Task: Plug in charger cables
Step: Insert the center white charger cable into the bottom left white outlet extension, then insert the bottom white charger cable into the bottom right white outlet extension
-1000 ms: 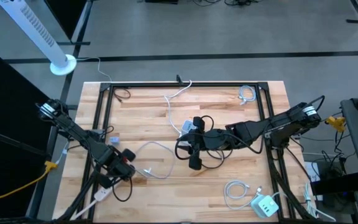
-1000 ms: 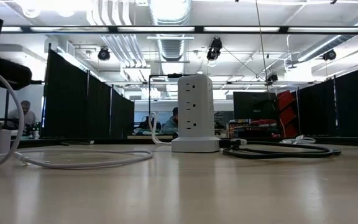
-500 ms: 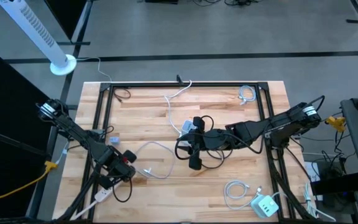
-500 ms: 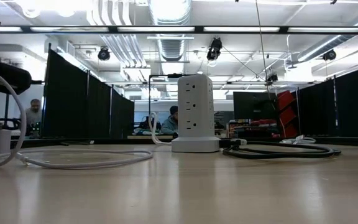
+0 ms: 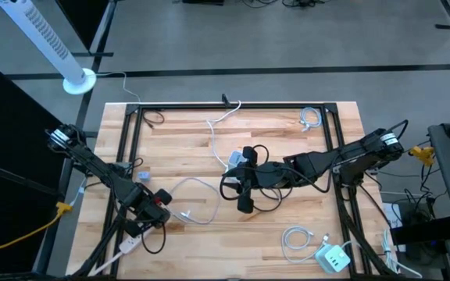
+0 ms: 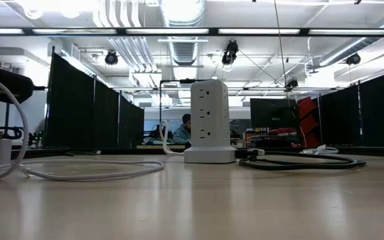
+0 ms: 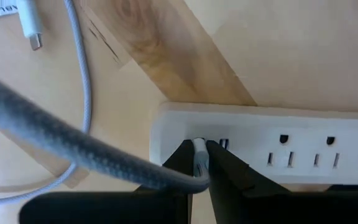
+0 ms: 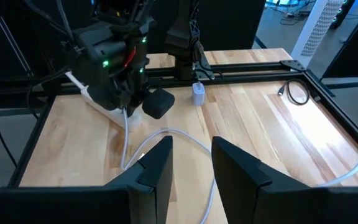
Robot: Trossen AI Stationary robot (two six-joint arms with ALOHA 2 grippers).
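My left gripper (image 5: 153, 209) is at the table's near left, shut on the plug of a grey-white braided charger cable (image 7: 73, 149). The plug stands at the end of the long white power strip (image 7: 278, 143). The cable trails in a loose loop (image 5: 198, 195) over the table toward the middle, and the loop also shows in the low view (image 6: 79, 172). My right gripper (image 5: 244, 187) is open and empty above the table's middle, next to the white socket tower (image 6: 209, 120). In the right wrist view its fingers (image 8: 157, 168) stand apart with nothing between them. My left gripper pinches the cable's small plug (image 7: 199, 155) between its two fingertips, which lie along the plug. The plug's tip meets a small port on the strip's top face (image 7: 197, 140), near its end. The cable bends away sideways from behind the fingertips. I cannot tell how far in the plug sits.
A thick black cable (image 6: 299, 160) coils by the tower. A white cable coil (image 5: 295, 240) and a white charger block (image 5: 333, 256) lie near right. Another white coil (image 5: 311, 119), a white cable (image 5: 221, 117) and a black cable (image 5: 153, 119) lie along the far edge. A black frame (image 5: 233, 107) borders the table.
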